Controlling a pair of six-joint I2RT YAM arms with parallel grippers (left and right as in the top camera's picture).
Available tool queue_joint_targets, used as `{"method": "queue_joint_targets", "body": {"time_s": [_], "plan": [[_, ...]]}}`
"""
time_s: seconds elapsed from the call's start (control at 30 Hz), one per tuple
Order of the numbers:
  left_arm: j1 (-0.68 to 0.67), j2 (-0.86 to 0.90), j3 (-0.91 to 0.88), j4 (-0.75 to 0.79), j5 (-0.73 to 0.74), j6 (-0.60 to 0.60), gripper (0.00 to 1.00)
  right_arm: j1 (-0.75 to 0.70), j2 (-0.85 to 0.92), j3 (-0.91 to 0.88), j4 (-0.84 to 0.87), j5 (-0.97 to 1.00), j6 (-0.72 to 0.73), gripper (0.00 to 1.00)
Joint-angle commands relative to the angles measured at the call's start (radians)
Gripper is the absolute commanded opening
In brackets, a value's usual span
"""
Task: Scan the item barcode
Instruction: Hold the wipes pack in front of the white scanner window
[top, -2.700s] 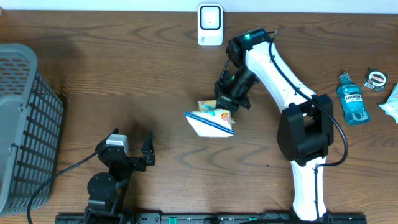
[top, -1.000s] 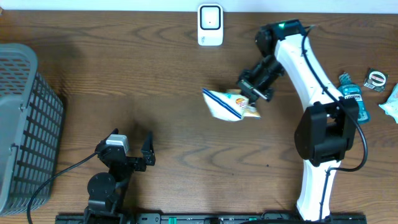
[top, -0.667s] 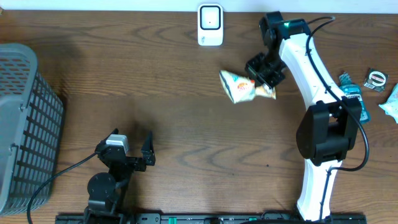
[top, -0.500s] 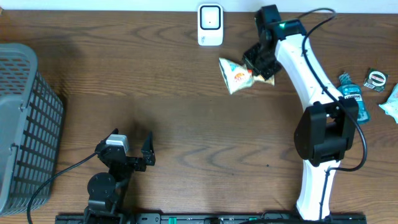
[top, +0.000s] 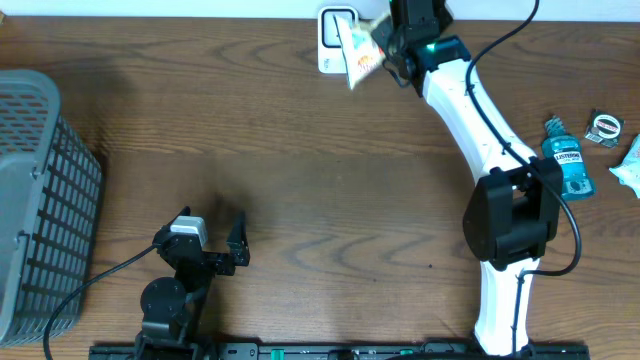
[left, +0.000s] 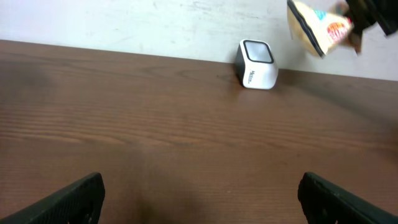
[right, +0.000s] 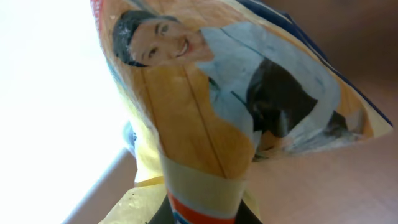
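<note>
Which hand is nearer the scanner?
Right. The right hand holds the bag up beside the scanner at the far edge; the left hand sits open near the front edge.

My right arm (top: 470, 110) wears smooth white shells between bulky black joint housings, with a small green light (top: 432, 46) and a thin black cable (top: 515, 27). My left arm (top: 180, 270) is black, capped pale grey, trailing a dark cable (top: 90, 284). My left hand (left: 199, 186) has matte black fingers (left: 78, 196).
</note>
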Motion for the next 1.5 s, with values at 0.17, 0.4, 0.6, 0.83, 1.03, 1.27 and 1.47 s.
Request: {"method": "queue_joint_targets", "body": {"time_s": [0.17, 0.4, 0.6, 0.83, 1.03, 1.27, 1.47], "plan": [[0.004, -0.002, -0.016, -0.024, 0.005, 0.01, 0.98, 0.026, 0.116, 0.006, 0.289, 0.099, -0.055, 0.02], [0.004, -0.002, -0.016, -0.024, 0.005, 0.01, 0.98, 0.025, 0.225, 0.017, 0.476, 0.11, -0.071, 0.02], [0.004, -0.002, -0.016, -0.024, 0.005, 0.01, 0.98, 0.031, 0.245, 0.045, 0.52, 0.168, -0.095, 0.02], [0.004, -0.002, -0.016, -0.024, 0.005, 0.01, 0.98, 0.045, 0.262, 0.09, 0.57, 0.225, -0.157, 0.02], [0.004, -0.002, -0.016, -0.024, 0.005, 0.01, 0.98, 0.058, 0.351, 0.21, 0.564, 0.213, -0.159, 0.02], [0.004, -0.002, -0.016, -0.024, 0.005, 0.01, 0.98, 0.059, 0.484, 0.401, 0.476, 0.207, -0.198, 0.02], [0.004, -0.002, -0.016, -0.024, 0.005, 0.01, 0.98, 0.059, 0.473, 0.475, 0.405, 0.206, -0.34, 0.01]]}}
